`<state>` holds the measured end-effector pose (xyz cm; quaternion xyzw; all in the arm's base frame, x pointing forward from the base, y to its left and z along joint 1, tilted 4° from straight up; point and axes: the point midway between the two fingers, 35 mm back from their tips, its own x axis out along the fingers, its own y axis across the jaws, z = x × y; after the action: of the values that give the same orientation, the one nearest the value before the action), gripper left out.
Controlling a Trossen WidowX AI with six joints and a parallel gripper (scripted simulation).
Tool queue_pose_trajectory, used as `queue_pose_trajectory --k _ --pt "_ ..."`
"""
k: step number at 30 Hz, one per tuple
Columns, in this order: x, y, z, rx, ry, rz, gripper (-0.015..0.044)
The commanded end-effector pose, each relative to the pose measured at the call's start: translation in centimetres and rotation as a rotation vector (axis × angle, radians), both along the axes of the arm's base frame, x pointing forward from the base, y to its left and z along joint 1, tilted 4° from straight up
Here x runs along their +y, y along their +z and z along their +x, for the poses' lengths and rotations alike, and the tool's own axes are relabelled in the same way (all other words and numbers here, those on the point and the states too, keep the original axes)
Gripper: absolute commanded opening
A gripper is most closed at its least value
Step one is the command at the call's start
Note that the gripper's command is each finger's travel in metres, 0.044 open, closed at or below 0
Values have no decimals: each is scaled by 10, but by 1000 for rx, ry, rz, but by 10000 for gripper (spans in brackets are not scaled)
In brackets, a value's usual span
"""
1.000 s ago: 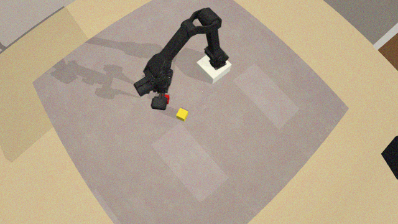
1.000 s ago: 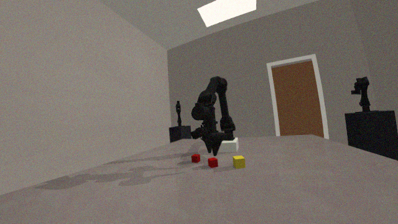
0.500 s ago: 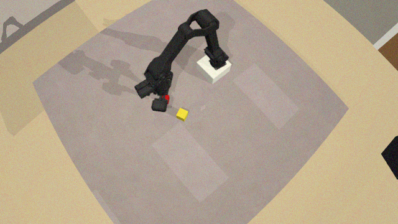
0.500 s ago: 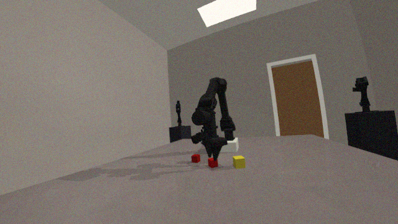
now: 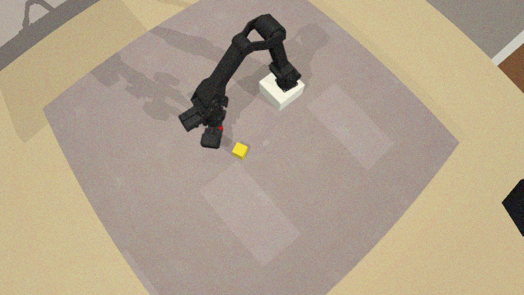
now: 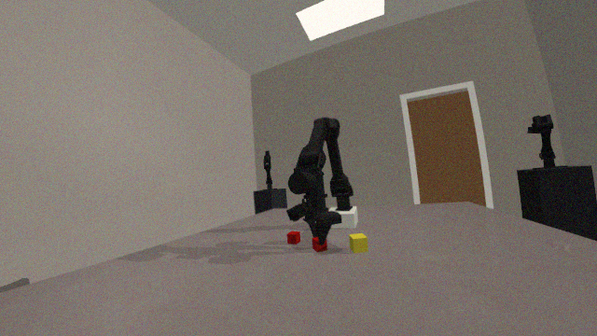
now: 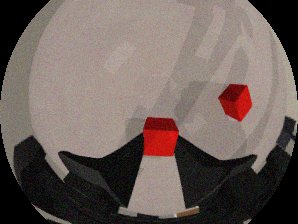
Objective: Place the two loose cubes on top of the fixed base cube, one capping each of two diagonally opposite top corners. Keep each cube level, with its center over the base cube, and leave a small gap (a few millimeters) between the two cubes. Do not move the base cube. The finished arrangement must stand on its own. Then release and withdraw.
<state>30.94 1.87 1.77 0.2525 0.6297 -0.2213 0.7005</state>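
Observation:
The yellow base cube (image 5: 240,150) (image 6: 358,244) stands on the table to the right of the gripper in the top and exterior views. My gripper (image 6: 321,240) (image 7: 159,136) points down and is shut on a red cube (image 5: 220,128) (image 6: 319,245) (image 7: 160,143), with one finger against each side. That cube is at table level; the top view shows only a small part of it past the gripper. The other red cube (image 6: 293,237) (image 7: 236,102) rests on the table, left of the gripper in the exterior view and at the upper right in the wrist view. The arm hides it in the top view.
The arm rises from a white block (image 5: 280,97) (image 6: 350,217) behind the cubes. The two red cubes and the yellow cube stand close together, with a cube on either side of the gripper in the exterior view. Dark arm shadows lie over the mat.

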Motion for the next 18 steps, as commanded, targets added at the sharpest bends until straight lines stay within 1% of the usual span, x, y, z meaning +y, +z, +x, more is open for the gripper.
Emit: queue_pose_trajectory --k 1,5,18 --pt "-1 -3 -1 8 -4 -5 105" --pt "-1 1 0 8 -4 -5 105" --pt "0 41 1 7 -4 -5 105"
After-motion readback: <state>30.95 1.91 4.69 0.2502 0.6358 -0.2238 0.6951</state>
